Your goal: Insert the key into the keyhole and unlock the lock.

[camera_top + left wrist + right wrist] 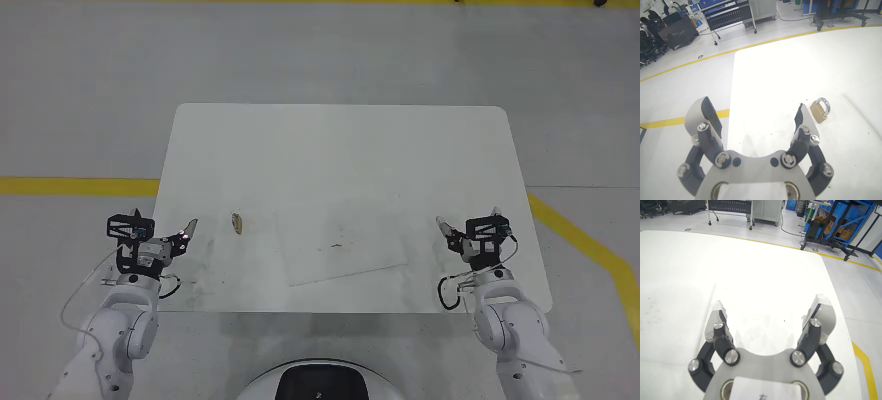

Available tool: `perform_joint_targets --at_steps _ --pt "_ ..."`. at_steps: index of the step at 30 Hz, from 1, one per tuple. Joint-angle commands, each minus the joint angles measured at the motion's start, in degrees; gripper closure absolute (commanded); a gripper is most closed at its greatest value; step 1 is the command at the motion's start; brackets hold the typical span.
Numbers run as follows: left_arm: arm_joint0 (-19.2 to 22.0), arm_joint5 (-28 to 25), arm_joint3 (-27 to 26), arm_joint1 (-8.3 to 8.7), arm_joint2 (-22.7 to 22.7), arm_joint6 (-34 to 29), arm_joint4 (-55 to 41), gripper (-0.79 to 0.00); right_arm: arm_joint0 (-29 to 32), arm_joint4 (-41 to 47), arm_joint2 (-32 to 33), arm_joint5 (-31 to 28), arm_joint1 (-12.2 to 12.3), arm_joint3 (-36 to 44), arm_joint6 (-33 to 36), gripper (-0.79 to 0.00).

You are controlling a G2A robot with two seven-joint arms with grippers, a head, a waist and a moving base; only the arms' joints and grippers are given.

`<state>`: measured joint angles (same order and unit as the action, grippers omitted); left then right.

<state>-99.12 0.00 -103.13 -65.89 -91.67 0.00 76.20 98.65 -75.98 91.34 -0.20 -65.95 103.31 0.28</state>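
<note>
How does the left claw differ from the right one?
The left gripper has bare black ribbed pads on its jaws; the right gripper has white wrapping at its tips. The left gripper is beside the padlock; the right gripper is across the table from it. Both are open and empty.

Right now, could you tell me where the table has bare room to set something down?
The table's far half is free, edge to edge. Nearer, the padlock sits close beside the left gripper, a thin sheet right of it.
</note>
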Motion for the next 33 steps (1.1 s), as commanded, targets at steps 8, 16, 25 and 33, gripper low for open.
perform_joint_targets --at_steps 8,16,25,33 --pt "0.0 0.0 0.0 0.00 0.0 0.0 0.0 -0.785 -10.2 -9.5 -11.8 -8.5 -0.5 0.8 10.1 -0.785" --pt "0.0 0.0 0.0 0.00 0.0 0.0 0.0 -0.785 -17.9 -12.6 -21.8 -21.9 -1.1 -1.7 18.6 -0.785" --pt "0.0 0.0 0.0 0.00 0.0 0.0 0.0 -0.785 -21.9 -4.6 -25.0 -38.4 -1.0 -6.0 23.6 -0.496" --pt "0.0 0.0 0.0 0.00 0.0 0.0 0.0 -0.785 -26.1 -1.2 -28.0 -39.7 -1.5 -9.8 28.3 -0.323"
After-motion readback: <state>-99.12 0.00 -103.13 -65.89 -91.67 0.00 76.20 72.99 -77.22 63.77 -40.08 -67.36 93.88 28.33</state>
